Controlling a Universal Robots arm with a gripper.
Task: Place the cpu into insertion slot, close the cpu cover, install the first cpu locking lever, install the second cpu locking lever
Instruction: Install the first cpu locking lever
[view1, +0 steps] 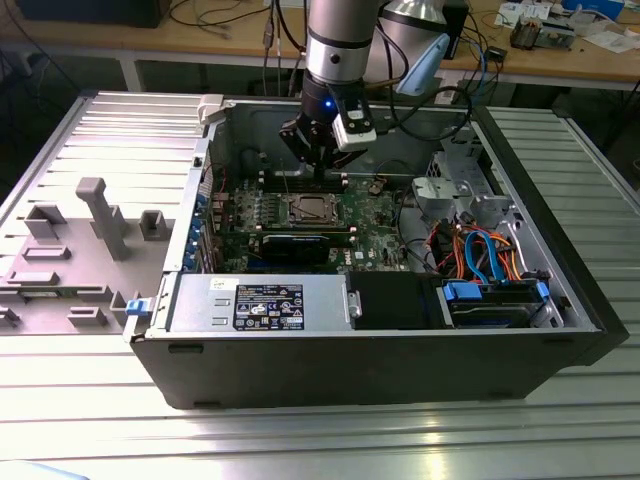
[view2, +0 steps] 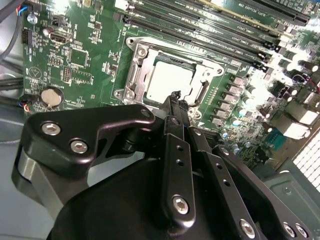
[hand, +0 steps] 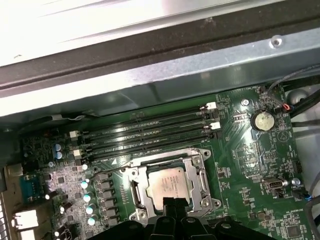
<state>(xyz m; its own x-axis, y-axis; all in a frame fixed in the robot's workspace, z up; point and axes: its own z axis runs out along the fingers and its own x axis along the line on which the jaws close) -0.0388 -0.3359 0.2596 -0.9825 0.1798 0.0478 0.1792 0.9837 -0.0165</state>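
The cpu lies flat in the insertion slot on the green board, its dull silver top showing in both wrist views. The cpu cover lies down around it as a silvery frame. A thin wire locking lever juts out from one side of the socket. My gripper is shut with nothing between its black fingers, its tip just over the socket's edge. In the exterior view the gripper hangs above the board just behind the socket.
Long black memory slots run beside the socket, between it and the case wall. A black card stands in front of the socket. Drive cage and coloured cables fill the exterior view's right; a power supply sits at the front.
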